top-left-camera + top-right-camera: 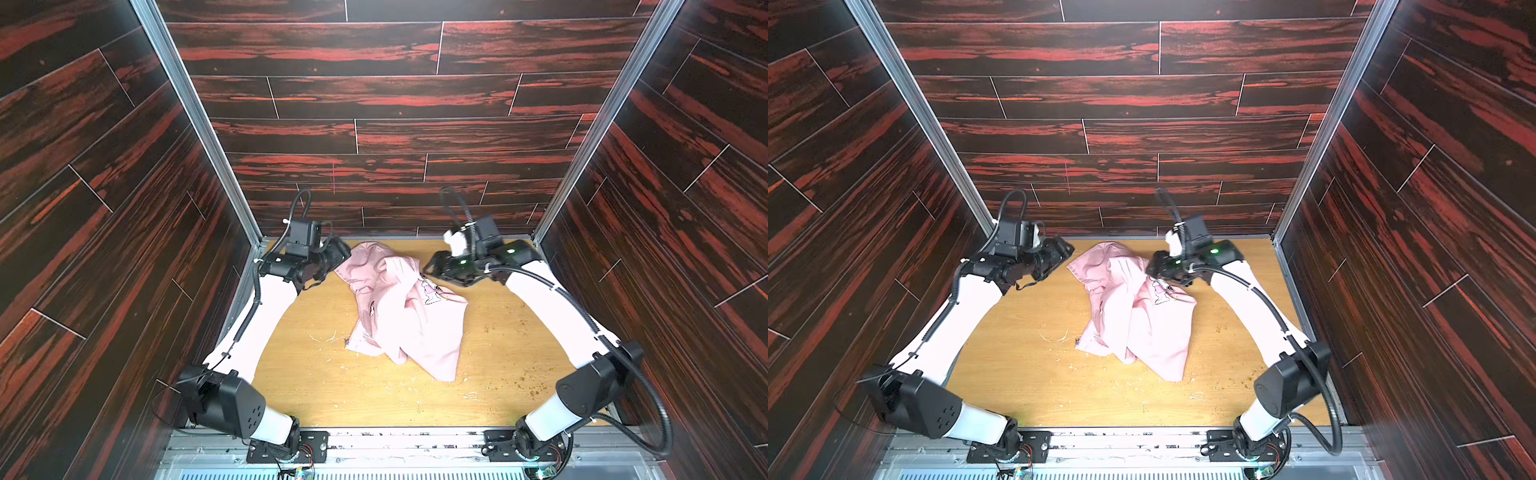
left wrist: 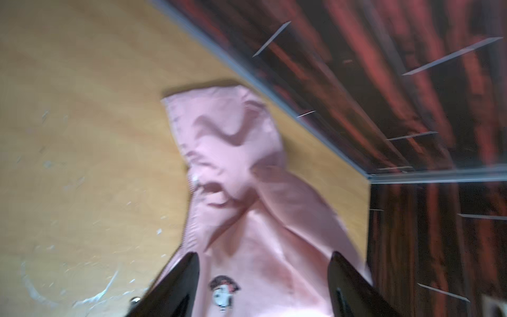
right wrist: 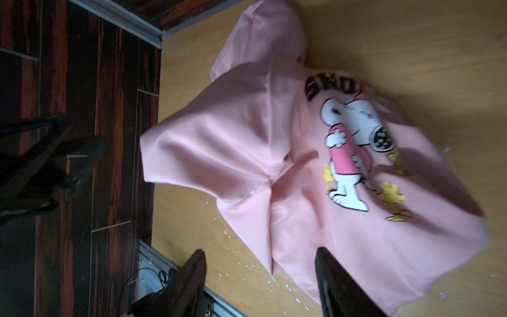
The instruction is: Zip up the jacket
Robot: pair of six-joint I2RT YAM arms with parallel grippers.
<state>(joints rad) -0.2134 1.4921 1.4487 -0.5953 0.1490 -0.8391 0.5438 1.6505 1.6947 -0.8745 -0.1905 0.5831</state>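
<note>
Pink jacket (image 1: 407, 316) lies crumpled; we note left gripper (image 2: 264, 254) and right gripper (image 3: 260, 249) both agape, empty, flanking it, presumably to spread it.

in both top views the crumpled jacket (image 1: 399, 307) folds over itself, hiding its front opening from you. the left wrist view is smeared, so the emblem (image 2: 223, 292) reads only as a small white-faced figure with a dark top. in the right wrist view a fold cuts the lettering (image 3: 329, 87) short.
</note>
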